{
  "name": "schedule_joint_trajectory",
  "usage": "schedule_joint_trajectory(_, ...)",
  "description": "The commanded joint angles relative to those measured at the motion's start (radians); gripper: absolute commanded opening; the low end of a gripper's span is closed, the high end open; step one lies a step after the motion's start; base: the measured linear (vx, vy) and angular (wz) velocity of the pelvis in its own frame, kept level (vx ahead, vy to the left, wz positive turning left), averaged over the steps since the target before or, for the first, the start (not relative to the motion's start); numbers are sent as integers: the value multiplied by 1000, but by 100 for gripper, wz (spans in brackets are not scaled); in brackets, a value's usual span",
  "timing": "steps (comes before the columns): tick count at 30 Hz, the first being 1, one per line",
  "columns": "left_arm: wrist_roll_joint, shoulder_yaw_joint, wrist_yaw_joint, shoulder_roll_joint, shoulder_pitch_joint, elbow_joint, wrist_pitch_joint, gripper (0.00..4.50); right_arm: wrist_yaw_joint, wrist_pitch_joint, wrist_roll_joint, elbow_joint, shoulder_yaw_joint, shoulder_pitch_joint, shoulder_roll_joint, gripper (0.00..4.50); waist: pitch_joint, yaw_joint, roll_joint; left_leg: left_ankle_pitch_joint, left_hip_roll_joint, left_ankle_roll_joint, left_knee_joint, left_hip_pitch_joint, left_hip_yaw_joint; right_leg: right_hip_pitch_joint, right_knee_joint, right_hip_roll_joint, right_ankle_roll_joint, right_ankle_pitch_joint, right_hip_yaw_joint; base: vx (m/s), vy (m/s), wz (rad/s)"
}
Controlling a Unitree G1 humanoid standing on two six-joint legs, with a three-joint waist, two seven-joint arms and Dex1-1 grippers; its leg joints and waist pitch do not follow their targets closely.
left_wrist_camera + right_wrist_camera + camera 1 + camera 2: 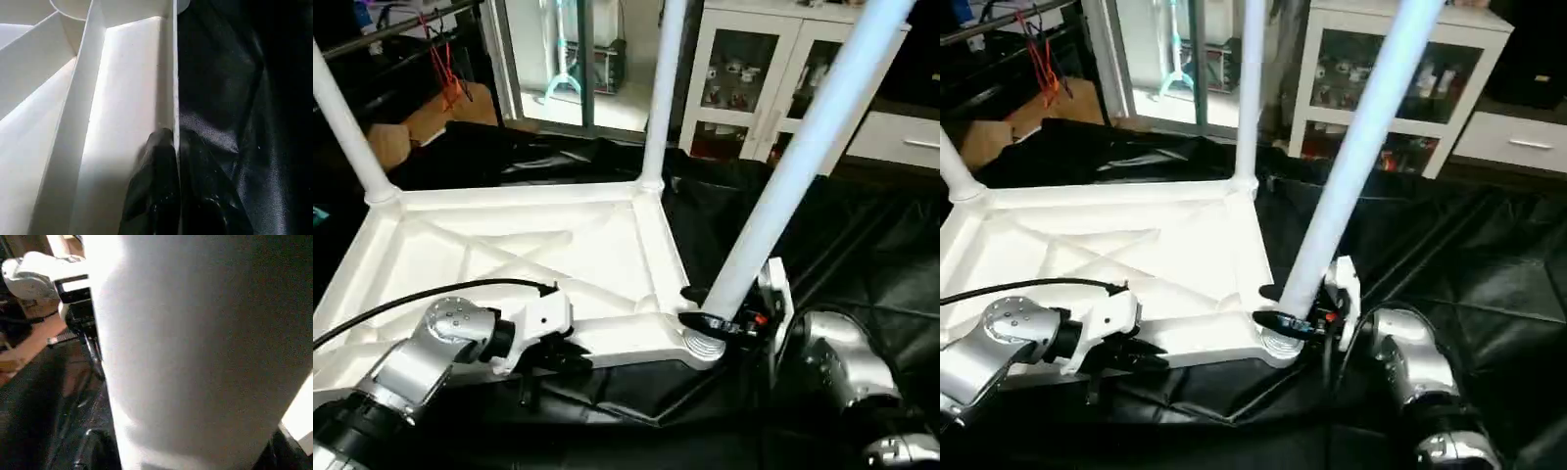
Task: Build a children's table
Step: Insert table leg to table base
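The white tabletop [509,255] lies upside down on black cloth, its X ribs facing up. Two legs stand in its far corners, one at the left [342,117] and one at the right [663,88]. A third leg [793,166] leans up and to the right out of the near right corner socket [703,345]. My right gripper [715,318] is shut on this leg just above the socket. My left gripper [553,357] is shut on the tabletop's near rim [174,73], one black finger [151,191] inside the wall and one outside.
Black cloth [862,255] covers the floor around the tabletop. A white cabinet with glass doors [773,69] stands behind on the right. Cardboard boxes [421,117] sit at the back left. A black cable [411,299] runs over my left forearm.
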Motion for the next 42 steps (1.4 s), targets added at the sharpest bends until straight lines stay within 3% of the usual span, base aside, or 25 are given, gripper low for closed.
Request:
schedule_joint_trajectory(1, -5, 42, 62, -15, -4, 41, 22, 0, 91, 101, -181, 175, 184, 132, -26, 192, 16, 2, 3, -77, 32, 46, -56, -13, -7, 4, -65, -82, -124, 332, 32, 0, 0, 0)
schedule_joint_trajectory(4, 0, 42, 64, -18, -3, 39, 22, 0, 93, 34, -254, 176, 238, 141, -55, 192, 15, 5, 5, -65, 32, 47, -56, -11, -7, 3, -65, -82, -130, 323, 32, 0, 0, 0)
schedule_joint_trajectory(5, 6, 42, 66, -19, -2, 39, 19, 0, 62, -38, -306, 187, 265, 146, -67, 192, 16, 4, 5, -70, 33, 47, -56, -9, -6, 2, -67, -85, -132, 307, 32, 0, 0, 0)
schedule_joint_trajectory(6, 9, 42, 67, -20, -2, 40, 18, 0, 49, -58, -318, 193, 270, 147, -68, 192, 23, 4, 4, -107, 32, 40, -61, -8, -5, -5, -75, -88, -134, 243, 33, 0, 0, 0)
schedule_joint_trajectory(7, 12, 42, 68, -20, -2, 41, 16, 0, 34, -80, -330, 202, 273, 147, -68, 192, 23, 4, 4, -107, 32, 40, -61, -8, -5, -5, -75, -88, -134, 243, 33, 0, 0, 0)
schedule_joint_trajectory(8, 15, 43, 71, -21, -2, 42, 13, 0, 8, -108, -340, 216, 271, 147, -65, 192, 26, 2, 3, -166, 34, 26, -69, -6, -7, -6, -85, -93, -137, 109, 37, 0, 0, 0)
schedule_joint_trajectory(9, 19, 45, 75, -22, -2, 44, 11, 0, -26, -134, -346, 231, 262, 144, -57, 192, 25, -1, 4, -176, 38, 20, -75, -5, -11, -7, -87, -93, -142, 61, 38, 0, 0, 0)
schedule_joint_trajectory(11, 24, 48, 78, -23, -2, 43, 11, 0, -63, -163, -343, 244, 245, 143, -45, 192, 29, -6, 5, -205, 38, 15, -79, -4, -11, -13, -91, -92, -148, 15, 39, 0, 0, 0)
schedule_joint_trajectory(13, 29, 51, 83, -24, -2, 43, 10, 0, -146, -202, -338, 261, 214, 145, -25, 192, 32, -14, 6, -276, 41, 15, -85, -4, -14, -21, -98, -95, -163, -103, 43, 0, 0, 0)
schedule_joint_trajectory(18, 30, 55, 87, -28, -1, 41, 11, 0, -211, -206, -298, 277, 171, 151, 4, 192, 36, -21, 5, -360, 43, 8, -92, -4, -20, -35, -109, -99, -149, -248, 48, 0, 0, 0)
schedule_joint_trajectory(20, 26, 61, 88, -34, 3, 36, 15, 0, -232, -198, -261, 284, 139, 154, 24, 192, 38, -22, 9, -378, 43, 6, -94, -2, -21, -41, -111, -100, -149, -266, 50, 0, 0, 0)
schedule_joint_trajectory(22, 20, 69, 86, -42, 10, 25, 22, 0, -256, -182, -203, 293, 89, 159, 56, 192, 39, -26, 6, -390, 44, 4, -96, -5, -22, -44, -113, -100, -146, -278, 52, 0, 0, 0)
schedule_joint_trajectory(23, 20, 70, 86, -42, 12, 23, 23, 0, -260, -181, -197, 294, 82, 160, 61, 192, 40, -26, 13, -394, 45, 2, -98, -4, -23, -45, -112, -101, -147, -275, 54, 0, 0, 0)
schedule_joint_trajectory(24, 20, 70, 85, -42, 14, 22, 23, 0, -263, -179, -189, 294, 74, 162, 66, 192, 40, -29, 9, -399, 45, 2, -99, -5, -24, -46, -113, -99, -146, -266, 53, 0, 0, 0)
schedule_joint_trajectory(32, 25, 68, 83, -49, 14, 25, 20, 0, -278, -185, -177, 302, 59, 166, 78, 192, 43, -30, 9, -421, 46, 3, -101, -5, -24, -54, -117, -101, -136, -303, 56, 0, 0, 0)
schedule_joint_trajectory(33, 26, 69, 83, -51, 14, 25, 21, 0, -280, -189, -179, 302, 56, 168, 81, 192, 44, -29, 15, -432, 46, 0, -102, -4, -25, -56, -118, -101, -134, -313, 57, 0, 0, 0)
schedule_joint_trajectory(38, 36, 71, 88, -57, 15, 23, 24, 0, -285, -205, -189, 300, 49, 174, 88, 192, 43, -29, 10, -434, 47, 1, -103, -5, -24, -57, -121, -102, -126, -317, 59, 0, 0, 0)
schedule_joint_trajectory(41, 64, 75, 140, -71, 14, 26, 41, 0, -357, -258, -196, 308, 28, 168, 105, 192, 43, -30, 11, -429, 49, -4, -104, -4, -24, -60, -120, -103, -126, -311, 59, 0, 0, 0)
schedule_joint_trajectory(42, 77, 78, 169, -80, 13, 28, 52, 0, -399, -285, -200, 314, 16, 163, 114, 192, 42, -33, 10, -413, 50, -14, -107, -10, -26, -55, -119, -105, -127, -299, 59, 0, 0, 0)
